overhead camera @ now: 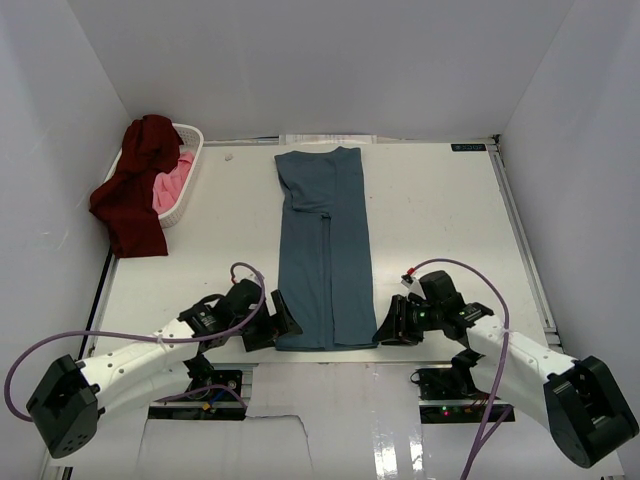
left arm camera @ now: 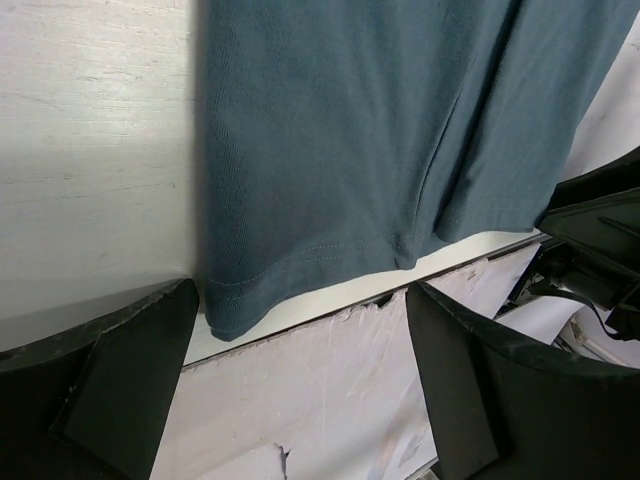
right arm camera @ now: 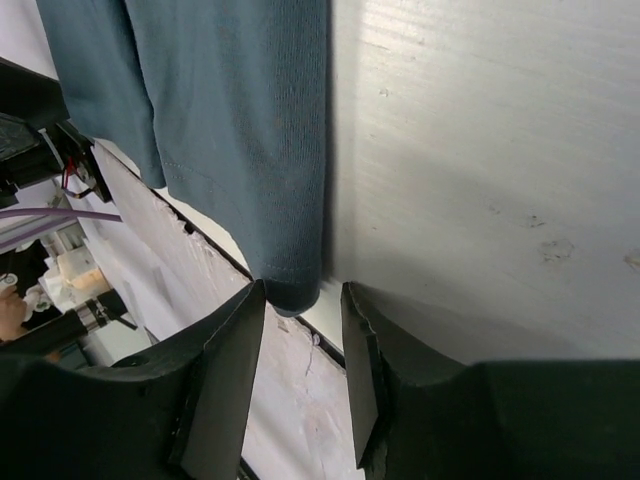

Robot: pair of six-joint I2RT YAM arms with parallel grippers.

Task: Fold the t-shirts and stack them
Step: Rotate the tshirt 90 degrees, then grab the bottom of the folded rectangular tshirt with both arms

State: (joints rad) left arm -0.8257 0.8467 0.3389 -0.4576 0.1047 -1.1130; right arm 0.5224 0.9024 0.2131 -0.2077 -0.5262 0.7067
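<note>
Cloth behaviour: the teal t-shirt [overhead camera: 322,250] is judged light, limp and not fragile; lifted at one point it would sag and lose its folds, and it probably slides easily on the smooth table [overhead camera: 440,220]
Teal t-shirt position: laid flat as a long narrow strip in the centre of the top view, sides folded inward, hem at the lower edge between the two arms
Recommended hold: both lower hem corners together, pinching all layers so the strip stays flat for the next fold
Left gripper [left arm camera: 300,295]: jaws wide apart, straddling the lower-left hem corner, no contact with the cloth visible
Right gripper [right arm camera: 303,291]: jaws narrowly apart, the lower-right hem corner at their mouth, no clamp on the cloth visible
T-shirt count: three; one teal on the table, one maroon t-shirt [overhead camera: 135,190] draped over the rim at upper left, one pink t-shirt [overhead camera: 172,185] inside
Laundry basket [overhead camera: 192,140] count: one, white, upper left of the top view
Folded stack count: none visible yet
</note>
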